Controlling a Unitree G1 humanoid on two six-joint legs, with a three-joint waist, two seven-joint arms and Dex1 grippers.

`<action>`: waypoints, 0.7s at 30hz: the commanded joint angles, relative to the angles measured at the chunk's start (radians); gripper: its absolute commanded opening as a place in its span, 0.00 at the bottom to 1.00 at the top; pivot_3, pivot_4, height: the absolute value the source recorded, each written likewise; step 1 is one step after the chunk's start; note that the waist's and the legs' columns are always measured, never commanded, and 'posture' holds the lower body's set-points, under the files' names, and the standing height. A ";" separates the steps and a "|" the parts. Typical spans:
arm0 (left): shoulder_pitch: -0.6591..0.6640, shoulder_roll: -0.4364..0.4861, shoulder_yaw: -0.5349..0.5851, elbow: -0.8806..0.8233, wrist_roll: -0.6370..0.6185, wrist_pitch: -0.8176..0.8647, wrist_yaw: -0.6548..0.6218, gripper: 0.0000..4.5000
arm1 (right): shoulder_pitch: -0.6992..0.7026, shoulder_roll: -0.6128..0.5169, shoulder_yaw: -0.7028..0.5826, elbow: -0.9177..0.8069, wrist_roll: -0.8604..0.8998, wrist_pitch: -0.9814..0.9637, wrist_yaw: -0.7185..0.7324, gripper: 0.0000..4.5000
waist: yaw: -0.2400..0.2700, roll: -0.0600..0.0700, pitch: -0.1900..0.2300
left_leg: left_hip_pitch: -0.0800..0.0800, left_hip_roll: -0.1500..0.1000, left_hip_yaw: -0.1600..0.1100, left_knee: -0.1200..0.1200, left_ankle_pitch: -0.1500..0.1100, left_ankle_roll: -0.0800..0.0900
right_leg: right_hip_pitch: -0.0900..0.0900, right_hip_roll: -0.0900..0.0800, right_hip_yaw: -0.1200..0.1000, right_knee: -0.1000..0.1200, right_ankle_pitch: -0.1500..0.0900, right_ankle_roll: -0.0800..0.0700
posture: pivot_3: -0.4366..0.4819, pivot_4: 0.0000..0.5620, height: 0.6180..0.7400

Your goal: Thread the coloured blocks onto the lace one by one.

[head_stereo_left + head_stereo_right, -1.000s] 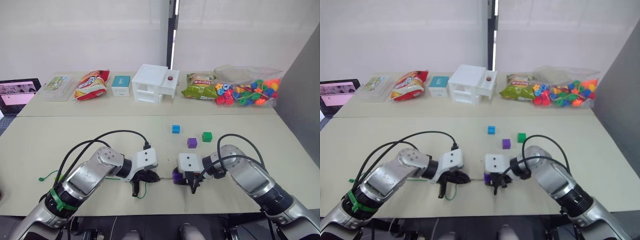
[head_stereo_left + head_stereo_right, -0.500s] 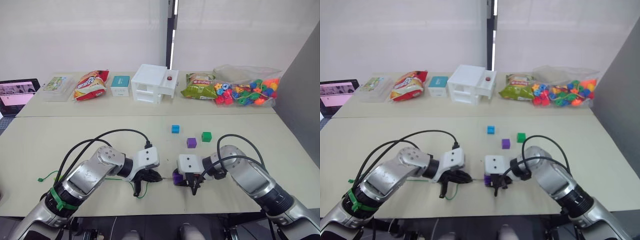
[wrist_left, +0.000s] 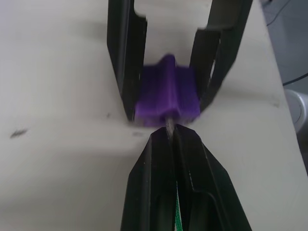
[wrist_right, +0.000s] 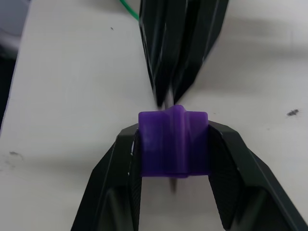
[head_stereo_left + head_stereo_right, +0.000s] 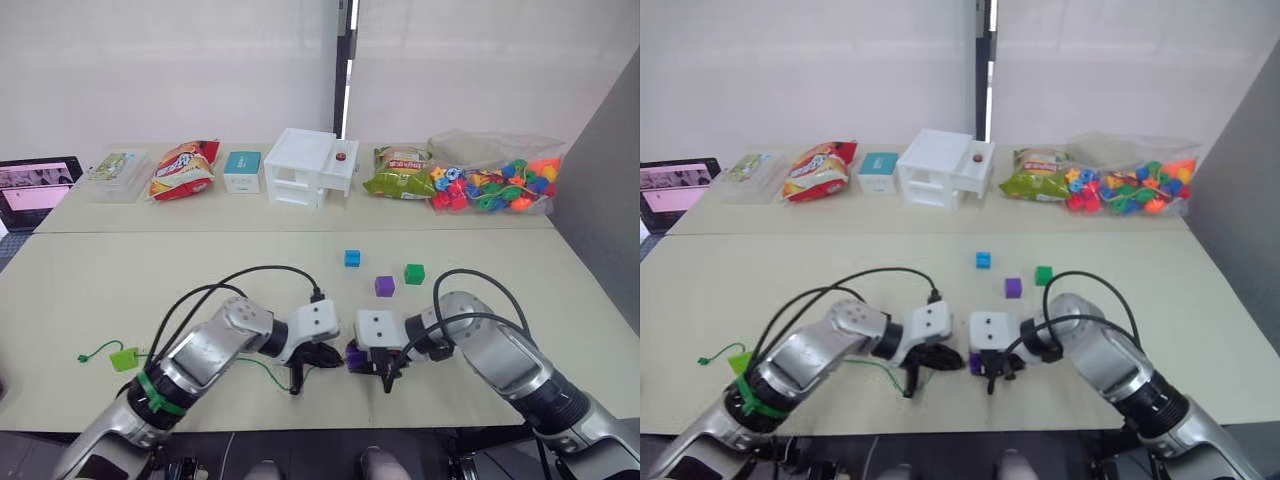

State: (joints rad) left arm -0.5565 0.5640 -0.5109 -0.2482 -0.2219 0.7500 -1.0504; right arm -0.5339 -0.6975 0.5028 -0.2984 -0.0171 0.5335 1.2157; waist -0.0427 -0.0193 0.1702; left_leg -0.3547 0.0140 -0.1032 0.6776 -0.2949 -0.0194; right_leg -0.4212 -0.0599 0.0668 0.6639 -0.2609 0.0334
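1. Moving toward the robot's right since a second ago, the left arm now puts the left gripper (image 5: 318, 354) just beside the right gripper (image 5: 383, 362), where earlier a clear stretch of table (image 5: 500, 255) lay between them.
2. Uncovered by that move, a light green block (image 5: 125, 358) lies near the table's left front, beside the lace's small green end stopper (image 5: 82, 358); it was hidden under the arm before.
3. Holding its place, the right gripper is clamped on a purple block (image 4: 173, 143), one finger pressed on each side, low over the table.
4. Dragged along with the left gripper, the lace (image 5: 262, 368) trails as a thin green cord from the stopper across the table front and loops under the left wrist.
5. Pinched between the closed left fingers (image 3: 156, 168), the lace's silvery tip (image 3: 169, 126) now touches the near face of the held purple block; the right wrist view shows a blurred silvery streak at both faces of the block, though how far it has passed in I cannot tell.
6. Unmoved farther back sit the blue block (image 5: 351, 258), a second purple block (image 5: 384, 286) and the dark green block (image 5: 414, 273).
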 commanded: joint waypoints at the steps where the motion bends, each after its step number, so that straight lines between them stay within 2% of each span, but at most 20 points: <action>1: -0.025 -0.022 0.019 -0.029 -0.016 -0.018 -0.004 0.00 | 0.007 -0.002 0.001 -0.032 0.003 0.012 -0.006 0.30 | 0.000 0.000 0.000 | 0.000 0.000 0.000 0.000 0.000 0.000 | 0.000 0.000 0.000 0.000 0.000 0.000 | 0.48 0.27 1.00; 9: -0.009 -0.003 0.032 -0.029 -0.014 -0.005 0.000 0.00 | 0.010 -0.005 0.000 -0.042 0.005 0.021 -0.009 0.30 | 0.001 0.000 0.000 | 0.000 0.000 0.000 0.000 0.000 0.000 | 0.000 0.000 0.000 0.000 0.000 0.000 | 0.48 0.27 1.00; 17: 0.015 0.041 0.148 -0.086 -0.120 0.066 -0.014 0.58 | 0.010 -0.005 0.001 -0.030 0.003 0.014 -0.012 0.30 | 0.000 0.000 0.000 | 0.000 0.000 0.000 0.000 0.000 0.000 | 0.000 0.000 0.000 0.000 0.000 0.000 | 0.48 0.27 1.00; 21: 0.077 0.120 0.213 -0.120 -0.162 0.059 -0.047 0.58 | 0.011 -0.002 0.002 -0.026 0.003 0.012 -0.017 0.30 | -0.005 0.000 0.000 | 0.000 0.000 0.000 0.000 0.000 0.000 | -0.001 0.000 0.000 0.000 0.000 0.000 | 0.48 0.27 1.00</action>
State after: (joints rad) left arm -0.4910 0.6646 -0.3367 -0.3375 -0.3582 0.8121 -1.0822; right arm -0.5253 -0.6972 0.5036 -0.3130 -0.0165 0.5523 1.1980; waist -0.0473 -0.0192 0.1702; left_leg -0.3541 0.0143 -0.1033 0.6769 -0.2949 -0.0194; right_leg -0.4217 -0.0597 0.0668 0.6644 -0.2609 0.0334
